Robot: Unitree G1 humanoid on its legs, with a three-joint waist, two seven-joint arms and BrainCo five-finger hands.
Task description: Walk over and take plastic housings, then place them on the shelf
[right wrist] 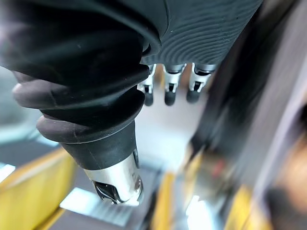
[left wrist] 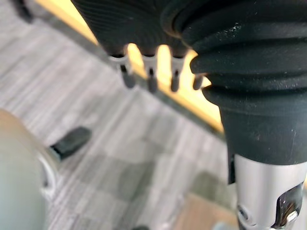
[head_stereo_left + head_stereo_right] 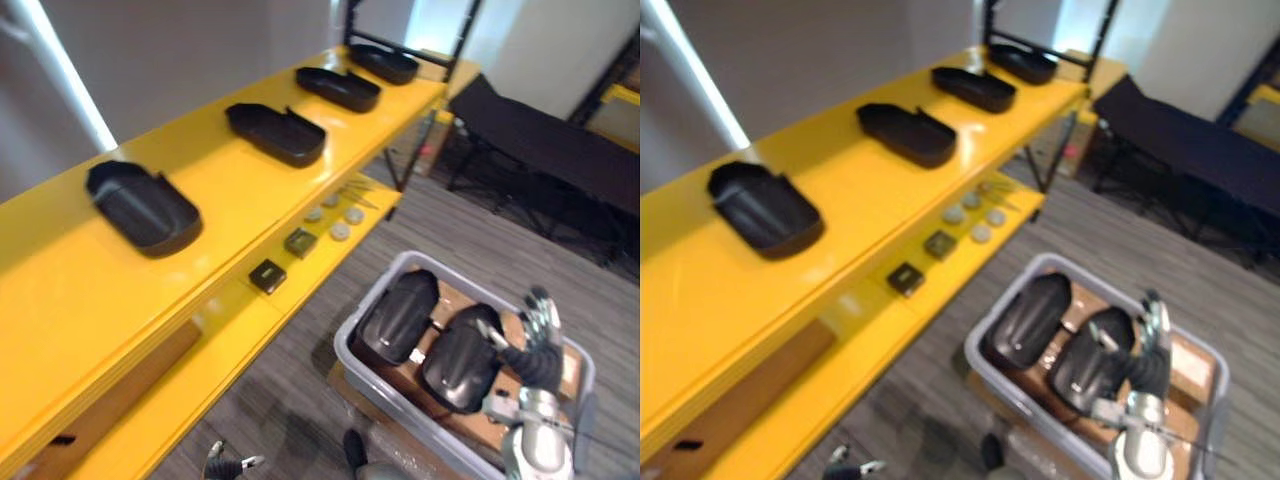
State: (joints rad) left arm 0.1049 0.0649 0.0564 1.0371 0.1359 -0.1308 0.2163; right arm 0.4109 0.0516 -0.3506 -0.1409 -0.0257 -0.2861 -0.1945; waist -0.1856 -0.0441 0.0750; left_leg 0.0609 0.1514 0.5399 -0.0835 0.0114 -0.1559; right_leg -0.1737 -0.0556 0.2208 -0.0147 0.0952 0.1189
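Note:
Several black plastic housings lie open side up along the top of the yellow shelf (image 3: 230,215); the nearest housing (image 3: 145,205) is at the left and another (image 3: 277,132) sits further along. A grey bin (image 3: 368,300) at the lower right holds two more housings, dome side up: one (image 3: 398,315) on its left, one (image 3: 462,358) beside it. My right hand (image 3: 540,345) hovers over the bin's right half, fingers (image 1: 168,93) straight and holding nothing. My left hand (image 3: 228,463) hangs low near the floor, its fingers (image 2: 148,79) straight and holding nothing.
The lower yellow shelf carries small round discs (image 3: 335,215) and two small dark blocks (image 3: 268,275). The bin rests on a cardboard box (image 3: 350,385). A black cot (image 3: 540,140) stands at the back right on the grey floor. A brown board (image 3: 120,395) lies under the shelf.

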